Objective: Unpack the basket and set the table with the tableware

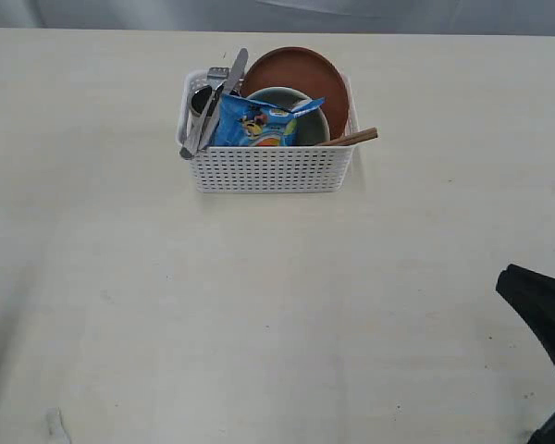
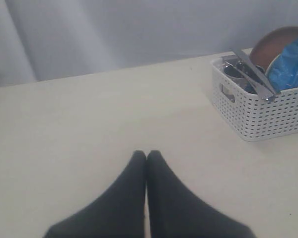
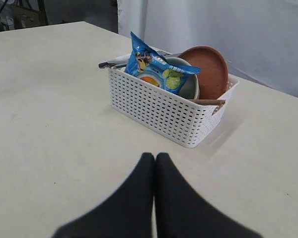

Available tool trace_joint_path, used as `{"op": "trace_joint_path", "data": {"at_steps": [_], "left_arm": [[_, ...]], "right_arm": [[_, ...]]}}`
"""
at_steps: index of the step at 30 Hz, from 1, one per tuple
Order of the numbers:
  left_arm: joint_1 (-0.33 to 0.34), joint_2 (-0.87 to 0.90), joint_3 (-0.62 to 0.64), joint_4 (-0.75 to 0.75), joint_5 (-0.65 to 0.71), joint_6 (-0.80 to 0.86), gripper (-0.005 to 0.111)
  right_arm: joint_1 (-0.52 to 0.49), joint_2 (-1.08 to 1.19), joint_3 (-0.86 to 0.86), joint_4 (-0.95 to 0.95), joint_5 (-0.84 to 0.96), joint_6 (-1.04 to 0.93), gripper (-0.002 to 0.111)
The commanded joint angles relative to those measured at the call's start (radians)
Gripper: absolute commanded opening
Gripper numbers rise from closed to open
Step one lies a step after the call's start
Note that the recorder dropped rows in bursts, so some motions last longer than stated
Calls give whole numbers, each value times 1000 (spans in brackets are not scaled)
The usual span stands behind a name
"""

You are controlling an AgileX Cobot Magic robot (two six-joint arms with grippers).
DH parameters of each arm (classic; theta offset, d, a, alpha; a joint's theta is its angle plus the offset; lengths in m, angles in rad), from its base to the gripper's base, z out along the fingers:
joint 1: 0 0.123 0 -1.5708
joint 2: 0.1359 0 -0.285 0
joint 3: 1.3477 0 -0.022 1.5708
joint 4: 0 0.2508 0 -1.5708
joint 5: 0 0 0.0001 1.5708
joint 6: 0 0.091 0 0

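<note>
L gripper [image 2: 146, 154] and R gripper [image 3: 155, 156] clenched — empty, basket [image 1: 273, 169] long axis side-to-side in ext. view, knife [image 1: 229, 79] leaning blade-up

White perforated plastic basket [image 1: 270, 168], matt

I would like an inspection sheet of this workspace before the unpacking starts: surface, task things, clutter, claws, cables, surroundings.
Surface: table, pale cream, with faint specks and scuffs.
Job's things: basket at the far middle, not yet unpacked; plate on edge at the back, bowl in front of it, knife and fork leaning over the left end, cup beneath them, wooden handle poking over the right rim.
Clutter: blue crisp bag in the basket, in front of the bowl.
Grippers: left claw shut, empty; right claw shut, empty; both apart from the basket.
Cables: nothing seen.
Surroundings: pale curtain behind the table.
</note>
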Motion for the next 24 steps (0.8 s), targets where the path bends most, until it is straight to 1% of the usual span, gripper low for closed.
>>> {"op": "trace_joint_path", "data": {"at_steps": [1, 3, 4, 5, 6, 7, 9, 10, 11, 12, 13, 14, 15, 18, 19, 20, 22, 23, 24], "left_arm": [[-6, -4, 4, 33, -22, -2, 0], [-6, -4, 4, -39, -149, -13, 0], [-6, -4, 4, -152, -235, -87, 0], [-6, -4, 4, -215, -296, -122, 0], [-6, -4, 4, -270, -446, -160, 0], [-6, -4, 4, -282, -604, -208, 0], [-6, -4, 4, -292, -699, -215, 0], [-6, -4, 4, -317, -671, -221, 0], [-6, 34, -35, -369, -575, -221, 0], [-6, 73, -65, -379, -522, -221, 0], [-6, 169, -137, -382, -437, -221, 0], [-6, 233, -179, -382, -390, -221, 0], [-6, 358, -268, -382, -274, -219, 0], [-6, 567, -410, -382, -127, -190, 2], [-6, 619, -458, -382, -89, -190, 4], [-6, 693, -506, -382, -33, -182, 9], [-6, 786, -586, -416, 41, -139, 18], [-6, 856, -633, -469, 75, -65, 27], [-6, 903, -664, -541, 111, -1, 33]], "right_arm": [[4, -5, 3, -4, -1, -2, 0], [4, -5, 3, -4, -1, -2, 0], [4, -5, 3, -4, -1, -2, 0], [4, -5, 3, -4, -1, -2, 0], [4, -5, 3, -4, -1, -2, 0], [4, -5, 3, -4, -1, -2, 0], [4, -5, 3, -4, -1, -2, 0], [4, -5, 3, -4, -1, -2, 0], [4, -5, 3, -4, -1, -2, 0], [4, -5, 3, -4, -1, -2, 0], [4, -5, 3, -4, -1, -2, 0], [4, -5, 3, -4, -1, -2, 0], [4, -5, 3, -4, -1, -2, 0], [4, -5, 3, -4, -1, -2, 0], [4, -5, 3, -4, -1, -2, 0], [4, -5, 3, -4, -1, -2, 0], [4, -5, 3, -4, -1, -2, 0], [4, -5, 3, -4, -1, -2, 0], [4, -5, 3, -4, -1, -2, 0]]}}
